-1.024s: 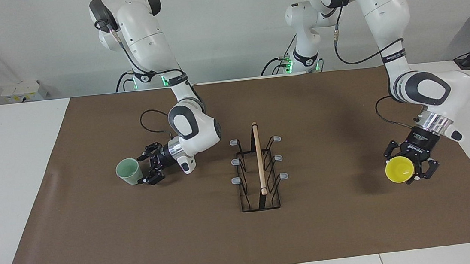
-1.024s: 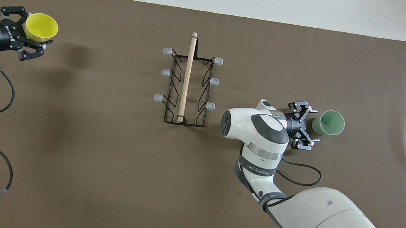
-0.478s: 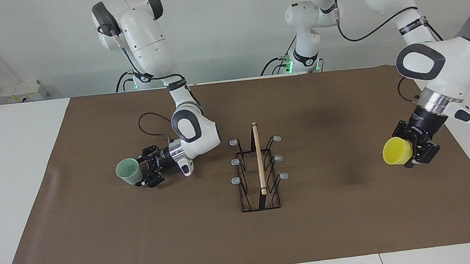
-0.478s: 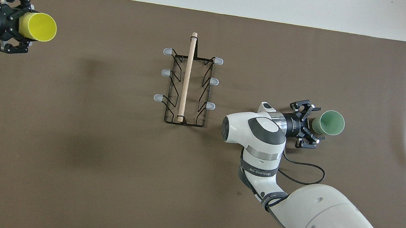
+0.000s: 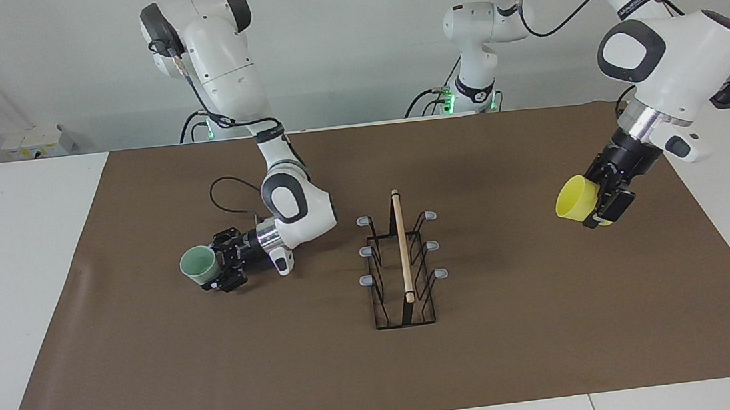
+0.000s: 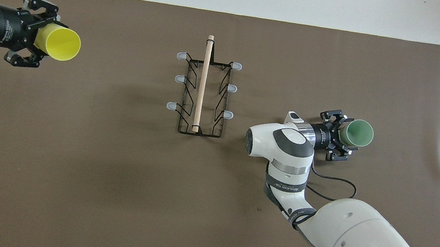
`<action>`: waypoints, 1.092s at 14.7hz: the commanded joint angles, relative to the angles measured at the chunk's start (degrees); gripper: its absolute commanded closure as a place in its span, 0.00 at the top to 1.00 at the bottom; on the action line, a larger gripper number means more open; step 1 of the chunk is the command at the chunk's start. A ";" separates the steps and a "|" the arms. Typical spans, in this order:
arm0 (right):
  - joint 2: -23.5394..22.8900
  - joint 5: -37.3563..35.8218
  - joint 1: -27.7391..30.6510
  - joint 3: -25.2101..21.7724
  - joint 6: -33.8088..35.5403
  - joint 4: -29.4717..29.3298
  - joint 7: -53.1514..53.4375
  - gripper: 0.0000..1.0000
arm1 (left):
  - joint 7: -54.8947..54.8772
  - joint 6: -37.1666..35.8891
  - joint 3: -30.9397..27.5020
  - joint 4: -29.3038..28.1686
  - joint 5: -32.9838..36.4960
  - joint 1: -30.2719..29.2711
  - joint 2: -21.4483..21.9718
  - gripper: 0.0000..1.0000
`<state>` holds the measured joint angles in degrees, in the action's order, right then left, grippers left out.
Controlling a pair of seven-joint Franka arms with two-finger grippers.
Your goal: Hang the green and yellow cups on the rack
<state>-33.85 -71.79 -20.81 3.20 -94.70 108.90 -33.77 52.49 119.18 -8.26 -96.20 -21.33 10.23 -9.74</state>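
Note:
The pale green cup (image 5: 196, 265) (image 6: 357, 133) stands upright on the brown mat toward the right arm's end, its mouth pointing up. My right gripper (image 5: 217, 269) (image 6: 342, 135) is low at the mat, open, with its fingers on either side of the cup's base. My left gripper (image 5: 596, 206) (image 6: 41, 40) is shut on the yellow cup (image 5: 572, 202) (image 6: 60, 43) and holds it sideways in the air over the mat at the left arm's end, mouth toward the rack. The rack (image 5: 402, 255) (image 6: 203, 88) stands at mid-table with nothing on its prongs.
The brown mat (image 5: 381, 377) (image 6: 113, 169) covers most of the white table (image 5: 22, 265). The right arm's elbow (image 6: 280, 141) hangs low between the rack and the green cup. A cable (image 6: 334, 188) loops beside it.
My left gripper has risen and swung toward the rack, turning the yellow cup onto its side. My right gripper has slid forward until its fingers straddle the green cup's base.

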 commanded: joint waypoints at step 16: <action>13.79 18.33 3.22 0.84 2.24 -5.46 -1.03 0.00 | 40.55 24.79 28.29 -22.01 75.16 0.50 7.37 0.00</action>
<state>-24.43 -57.58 -20.76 3.41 -92.10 102.58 -33.64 86.54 142.16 19.21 -115.09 47.02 10.93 -4.52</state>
